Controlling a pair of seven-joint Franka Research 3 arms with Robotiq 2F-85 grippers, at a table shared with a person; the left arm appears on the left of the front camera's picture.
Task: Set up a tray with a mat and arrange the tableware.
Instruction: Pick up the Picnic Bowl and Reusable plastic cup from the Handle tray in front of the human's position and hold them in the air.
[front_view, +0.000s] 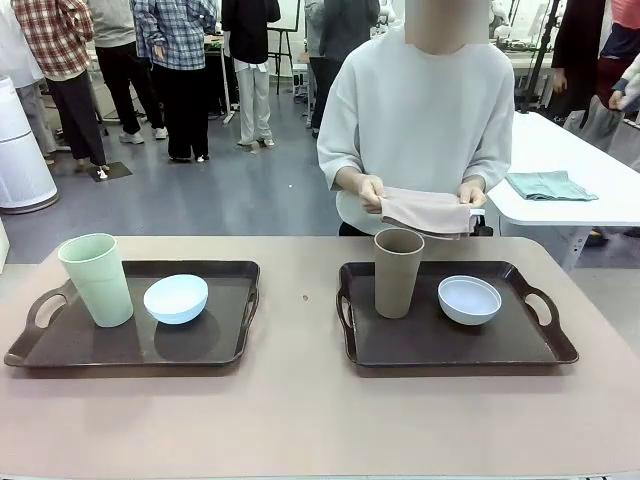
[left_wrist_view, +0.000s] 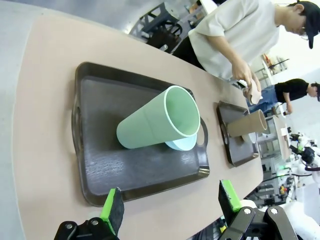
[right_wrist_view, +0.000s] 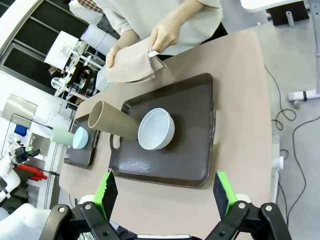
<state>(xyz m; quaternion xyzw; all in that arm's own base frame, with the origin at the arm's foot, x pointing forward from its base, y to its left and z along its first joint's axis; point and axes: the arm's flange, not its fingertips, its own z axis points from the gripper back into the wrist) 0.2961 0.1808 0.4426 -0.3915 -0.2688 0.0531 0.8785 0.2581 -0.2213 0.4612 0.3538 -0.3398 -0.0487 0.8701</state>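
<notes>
Two dark brown trays lie on the table. The left tray (front_view: 60, 345) carries a pale green tumbler (front_view: 97, 278) and a light blue bowl (front_view: 176, 298). On the right tray (front_view: 520, 345) stand a taupe tumbler (front_view: 398, 272) and a pale bluish-white bowl (front_view: 469, 299). Across the table, a person holds a folded beige mat (front_view: 428, 211) in both hands above the right tray's far edge. My left gripper (left_wrist_view: 171, 202) hovers open in front of the left tray (left_wrist_view: 100, 165) and green tumbler (left_wrist_view: 157, 125). My right gripper (right_wrist_view: 165, 192) hangs open in front of the right tray (right_wrist_view: 190, 145) and bowl.
A folded green cloth (front_view: 549, 185) lies on a white table at the back right. Bare tabletop (front_view: 300, 300) runs between the two trays and along the near edge. Several people stand far behind the table.
</notes>
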